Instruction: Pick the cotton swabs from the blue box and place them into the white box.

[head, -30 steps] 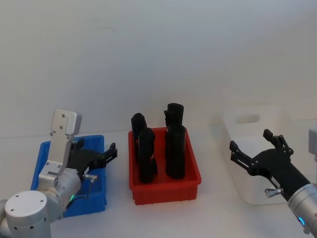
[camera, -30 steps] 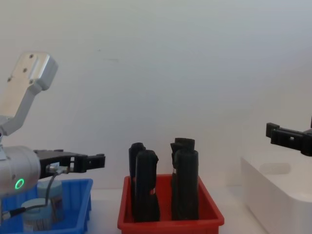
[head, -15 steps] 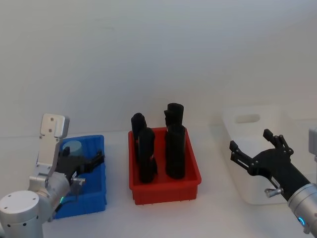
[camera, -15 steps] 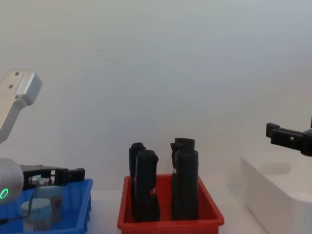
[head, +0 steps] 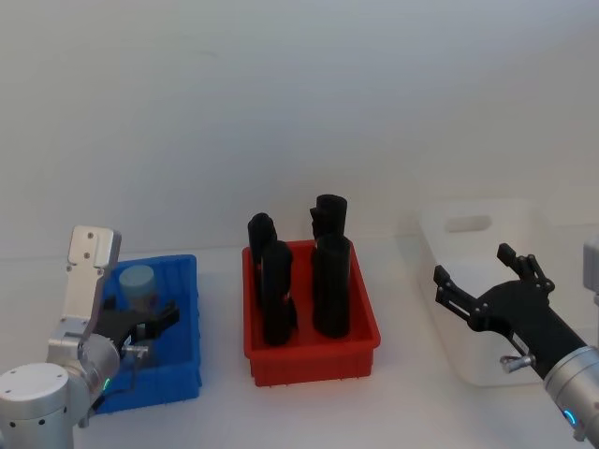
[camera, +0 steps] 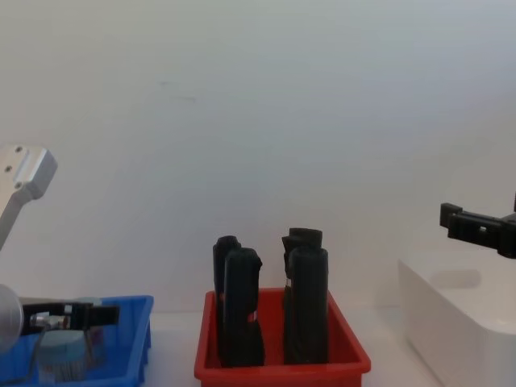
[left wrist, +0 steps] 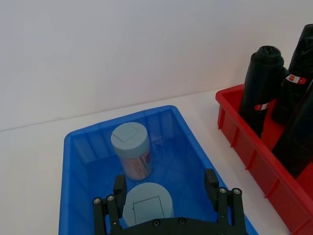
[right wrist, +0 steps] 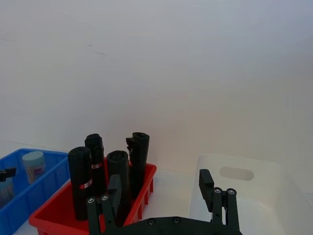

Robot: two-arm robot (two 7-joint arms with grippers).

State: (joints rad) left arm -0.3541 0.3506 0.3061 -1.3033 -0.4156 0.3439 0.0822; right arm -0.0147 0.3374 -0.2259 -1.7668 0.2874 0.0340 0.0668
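Broadly, the plain white, smooth, round-edged rectangular box (head: 477, 309) stands at the right of the pale table (head: 412, 402), its oval recess facing the room. The right gripper (head: 473, 264) hangs over the white box's left side, jaws spread wide and empty. The right wrist view looks past those jaws at the open mouth of the box. The red plastic bin (head: 314, 355) sits mid-table, holding four tall black upright objects (head: 330, 285); bare table separates it from the box on either side. At the left is the small bright blue open-top plastic box (head: 182, 374). The head view shows one pale cap in it behind the left gripper (head: 154, 323). The left wrist view shows two cotton swabs tubs in the blue box, clear cylinders with blue-grey caps: the farther (left wrist: 131, 152) shows beige sticks through its wall and tilts slightly. The nearer (left wrist: 146, 208) stands between the left gripper's parted fingers (left wrist: 211, 182), which straddle it without closing.
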